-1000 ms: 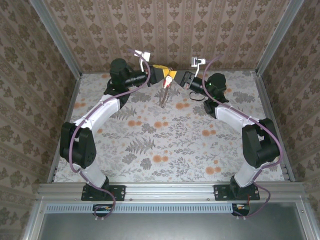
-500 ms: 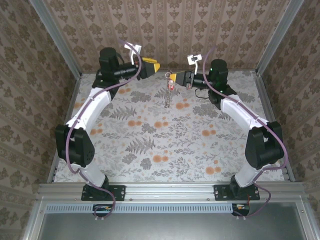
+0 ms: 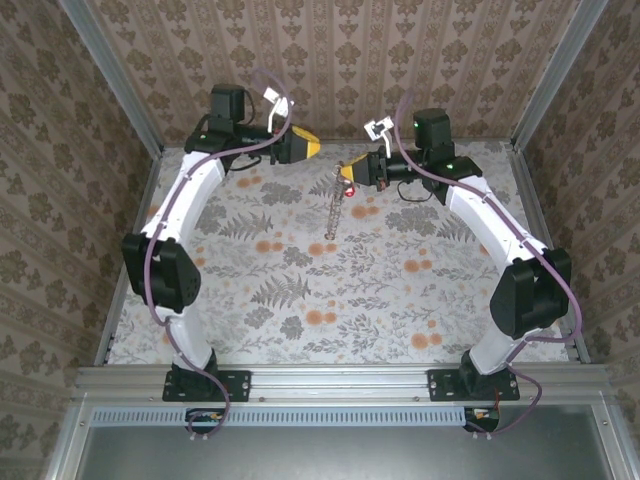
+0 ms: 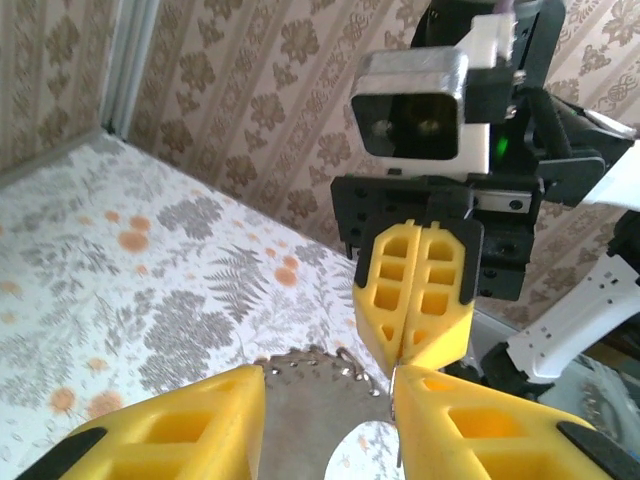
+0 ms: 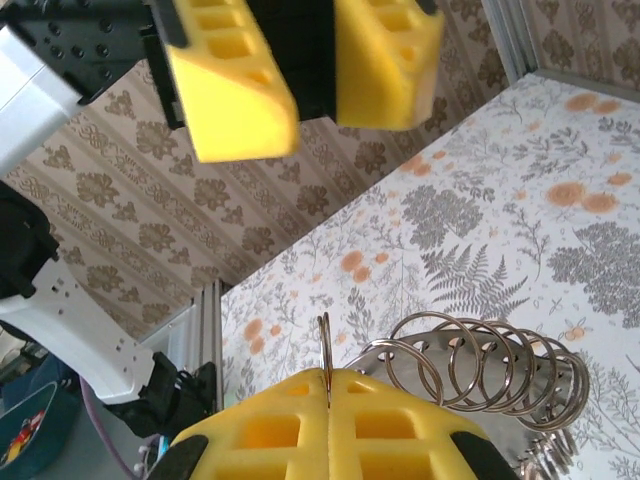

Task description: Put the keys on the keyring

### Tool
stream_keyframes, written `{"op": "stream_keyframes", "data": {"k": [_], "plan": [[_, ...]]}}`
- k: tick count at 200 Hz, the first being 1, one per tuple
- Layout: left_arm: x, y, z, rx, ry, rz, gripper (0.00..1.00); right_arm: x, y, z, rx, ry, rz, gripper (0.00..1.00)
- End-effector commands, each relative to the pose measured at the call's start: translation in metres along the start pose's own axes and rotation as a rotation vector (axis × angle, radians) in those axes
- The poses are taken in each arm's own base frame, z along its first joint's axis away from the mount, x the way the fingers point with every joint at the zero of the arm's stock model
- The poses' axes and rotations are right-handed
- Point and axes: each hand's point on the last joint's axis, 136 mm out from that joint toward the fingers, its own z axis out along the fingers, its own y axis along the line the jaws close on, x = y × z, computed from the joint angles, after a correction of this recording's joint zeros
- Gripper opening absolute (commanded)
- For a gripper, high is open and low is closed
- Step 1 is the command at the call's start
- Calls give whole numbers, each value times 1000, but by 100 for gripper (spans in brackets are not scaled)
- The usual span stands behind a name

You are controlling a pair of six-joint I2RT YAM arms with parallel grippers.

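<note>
Keyring [image 3: 332,205]: a thin, shiny metal chain of small round wire loops. It hangs straight down from its pinched top end toward the worktop; whether the lower end touches cannot be told.
Key [image 3: 337,192]: a tiny, smooth, bright red oblong against the keyring's upper stretch, just below the held end. Whether it is threaded on cannot be told.
Right gripper [image 5: 328,385]: yellow blocks with square hollows on a black body. The jaws are pressed fully together, with one thin loop of the keyring nipped in the seam.
Left gripper [image 3: 310,148]: the same hollowed yellow blocks. The jaws are parted by a clear gap and hold nothing. It faces the keyring's top end from the left, near it but apart.
Worktop [image 3: 350,290]: a flat surface printed with grey ferns and orange flowers, spread beneath the keyring.
Walls [image 3: 340,60]: matte, brown damask pattern, behind the keyring and on both sides of it.
Cables [image 3: 150,290]: glossy purple, looped along both white-and-black arms flanking the keyring.
</note>
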Motion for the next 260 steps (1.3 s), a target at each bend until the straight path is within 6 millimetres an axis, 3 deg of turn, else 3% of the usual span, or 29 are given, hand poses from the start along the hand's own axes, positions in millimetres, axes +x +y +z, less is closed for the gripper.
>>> {"op": "stream_keyframes", "data": {"k": [1, 104, 260], "plan": [[1, -19, -1, 87, 12, 11, 39, -1, 10, 1, -45, 20, -36, 0], [29, -18, 30, 137, 79, -44, 37, 6, 5, 10, -63, 44, -21, 0], [46, -11, 36, 129, 102, -63, 31, 8, 2, 11, -53, 45, -22, 0]]}}
